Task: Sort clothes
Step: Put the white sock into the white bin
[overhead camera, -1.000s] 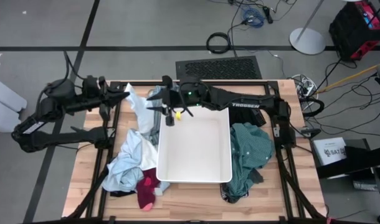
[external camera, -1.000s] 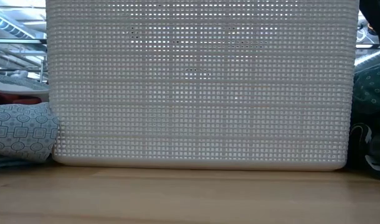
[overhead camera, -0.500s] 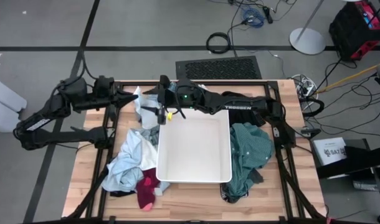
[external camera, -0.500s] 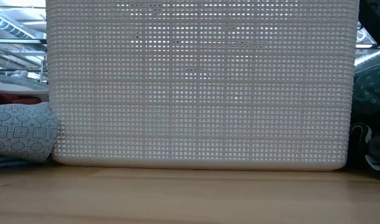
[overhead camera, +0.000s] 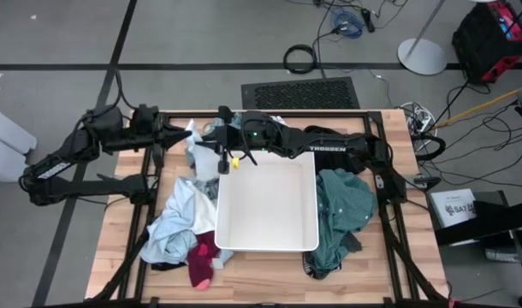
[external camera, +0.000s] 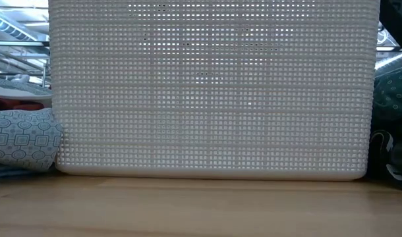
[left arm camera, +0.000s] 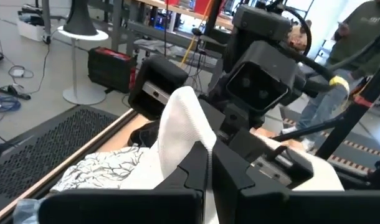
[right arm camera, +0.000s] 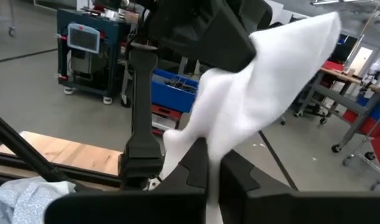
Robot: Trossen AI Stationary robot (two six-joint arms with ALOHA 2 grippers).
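A white garment is held up between my two grippers near the table's far edge, left of the white bin. My left gripper reaches in from the left and is shut on it. My right gripper reaches across from the right and is shut on it too. Light blue clothes and a magenta piece lie heaped on the table left of the bin. A teal green garment lies on the table right of the bin. My left gripper pinches a raised fold of the white garment between its two fingers, coming in about level from the table's left. The cloth stands up beyond the fingertips; a separate patterned cloth lies at the table's far edge beyond it. My right gripper pinches the white garment between its two fingers, about level from the table's right. The cloth rises past the fingertips toward my left gripper, lifted off the table there.
The bin's perforated near wall fills the low view, with a patterned cloth at its left and teal cloth at its right. Bare wood shows along the table's near edge.
My left gripper has carried the white garment toward the table's right. My right gripper has gone toward the table's left, met the garment and taken hold of it. The cloth, which hung spread below my left gripper, is now bunched between the two.
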